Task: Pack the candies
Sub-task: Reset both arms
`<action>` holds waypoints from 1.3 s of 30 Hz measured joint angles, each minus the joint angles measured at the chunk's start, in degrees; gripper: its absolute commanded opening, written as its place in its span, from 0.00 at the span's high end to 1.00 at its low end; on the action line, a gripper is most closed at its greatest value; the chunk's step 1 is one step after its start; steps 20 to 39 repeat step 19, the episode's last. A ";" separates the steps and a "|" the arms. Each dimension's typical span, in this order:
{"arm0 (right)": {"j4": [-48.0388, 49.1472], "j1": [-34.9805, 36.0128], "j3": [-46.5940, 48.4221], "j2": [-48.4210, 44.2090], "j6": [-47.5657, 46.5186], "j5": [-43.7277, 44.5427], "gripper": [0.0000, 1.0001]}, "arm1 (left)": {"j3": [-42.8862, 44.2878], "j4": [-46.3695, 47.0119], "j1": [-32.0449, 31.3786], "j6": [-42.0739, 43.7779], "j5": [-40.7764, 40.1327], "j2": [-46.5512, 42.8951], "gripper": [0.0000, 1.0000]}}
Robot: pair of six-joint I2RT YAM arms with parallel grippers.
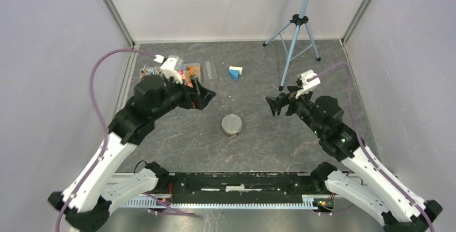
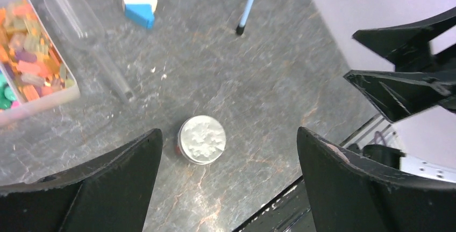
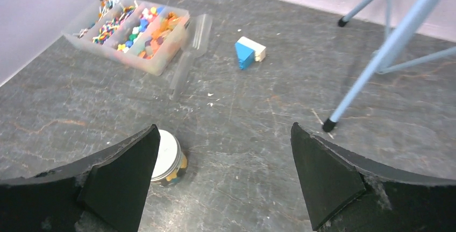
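The left tool (image 2: 228,134) hangs spread wide and empty above the desk (image 2: 269,54). The right tool (image 3: 226,128) is likewise spread and grips nothing. Between them a small round jar (image 1: 232,125) stands upright, lid up, touched by neither. The top view gives only its grey lid; the right wrist view also shows some colour through the side wall under the lid. Most candies (image 3: 145,27) lie in a clear compartment box (image 3: 134,64) at the far left, close to the left wall. Its long axis runs across the desk, parallel to the back wall. A clear scoop (image 3: 192,46) lies just beside its right end, and a blue-and-white block (image 3: 249,51) lies further right. Bare desk separates jar and box. A tripod (image 3: 376,60) stands at the far right.
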 measured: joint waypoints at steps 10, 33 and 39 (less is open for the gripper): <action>-5.49 -0.04 -0.44 -11.37 1.49 6.38 0.02 | -7.65 5.20 0.00 1.31 0.07 -20.02 0.00; -8.59 -0.04 -2.12 -14.12 3.89 10.16 0.02 | -11.74 5.35 0.00 1.31 0.11 -22.23 0.00; -8.59 -0.04 -2.12 -14.12 3.89 10.16 0.02 | -11.74 5.35 0.00 1.31 0.11 -22.23 0.00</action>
